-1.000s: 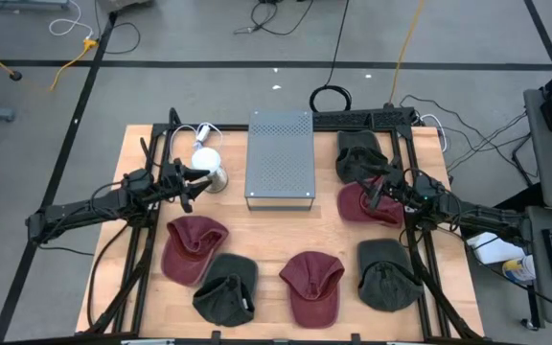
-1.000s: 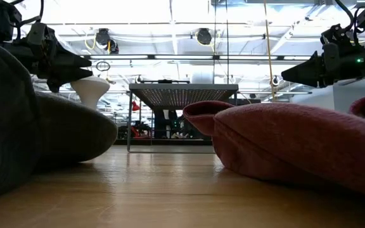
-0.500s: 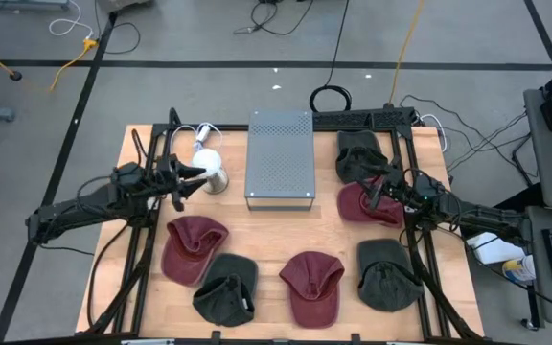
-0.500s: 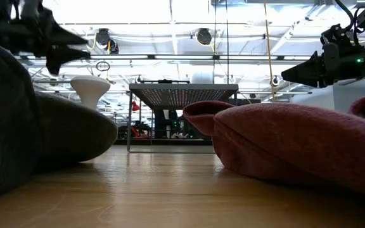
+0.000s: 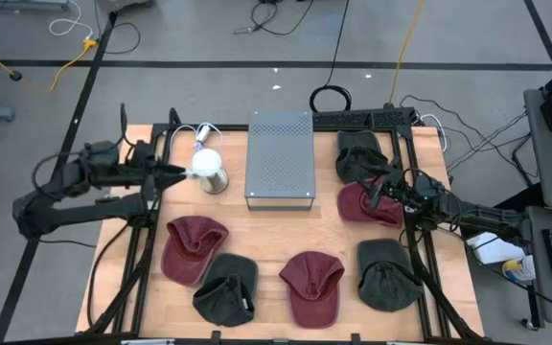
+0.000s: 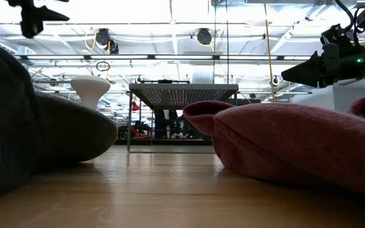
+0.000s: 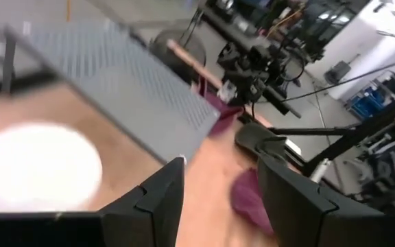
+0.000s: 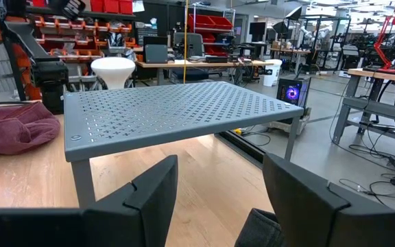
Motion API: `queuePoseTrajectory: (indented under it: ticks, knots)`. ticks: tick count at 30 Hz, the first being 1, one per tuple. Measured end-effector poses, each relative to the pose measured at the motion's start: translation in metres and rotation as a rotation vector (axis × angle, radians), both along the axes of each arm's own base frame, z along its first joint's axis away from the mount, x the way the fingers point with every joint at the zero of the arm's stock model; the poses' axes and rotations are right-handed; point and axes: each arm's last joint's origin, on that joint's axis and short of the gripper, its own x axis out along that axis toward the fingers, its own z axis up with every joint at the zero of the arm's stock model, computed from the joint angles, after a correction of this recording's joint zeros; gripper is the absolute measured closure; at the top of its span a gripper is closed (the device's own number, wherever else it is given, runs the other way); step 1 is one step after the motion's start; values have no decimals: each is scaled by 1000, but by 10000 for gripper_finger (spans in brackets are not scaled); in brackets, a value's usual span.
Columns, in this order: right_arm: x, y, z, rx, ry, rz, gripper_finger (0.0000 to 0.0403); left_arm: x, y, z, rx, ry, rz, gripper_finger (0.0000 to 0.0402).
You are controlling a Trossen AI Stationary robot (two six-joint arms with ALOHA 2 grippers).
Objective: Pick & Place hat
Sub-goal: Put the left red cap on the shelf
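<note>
Six caps lie crown-up on the wooden table: maroon ones (image 5: 194, 247), (image 5: 312, 286), (image 5: 367, 203) and dark green ones (image 5: 226, 287), (image 5: 386, 275), (image 5: 357, 153). A white rounded hat stand (image 5: 207, 165) stands bare at the far left. My left gripper (image 5: 176, 171) hovers open just left of that stand, high above the table (image 6: 43, 14); its wrist view shows the stand's white top (image 7: 36, 168). My right gripper (image 5: 373, 195) hangs open over the maroon cap at the right, above it (image 6: 290, 75) and apart from it.
A grey perforated metal stand (image 5: 280, 158) sits at the table's far middle, between the arms. Black frame rails run along both sides (image 5: 142, 240), (image 5: 429, 259). A white cable lies by the hat stand (image 5: 192, 132). Bare wood shows in the middle (image 5: 276, 230).
My left gripper has drawn back from the white hat stand toward the table's left edge and has risen well above it, staying open and empty. The right arm and the caps have kept still.
</note>
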Motion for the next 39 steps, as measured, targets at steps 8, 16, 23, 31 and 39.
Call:
queuePoseTrajectory:
  ticks: [8,16,23,31,39]
  knots:
    - [0,0,0,0,0,0,193,2,-6,25,-316,189,-44,215]
    - [0,0,0,0,0,0,193,23,-14,37,-513,413,-65,215]
    - [0,0,0,0,0,0,193,50,-26,36,-624,546,-37,215]
    - [0,0,0,0,0,0,193,79,-44,21,-719,722,9,215]
    - [0,0,0,0,0,0,193,112,-65,-2,-655,908,-3,215]
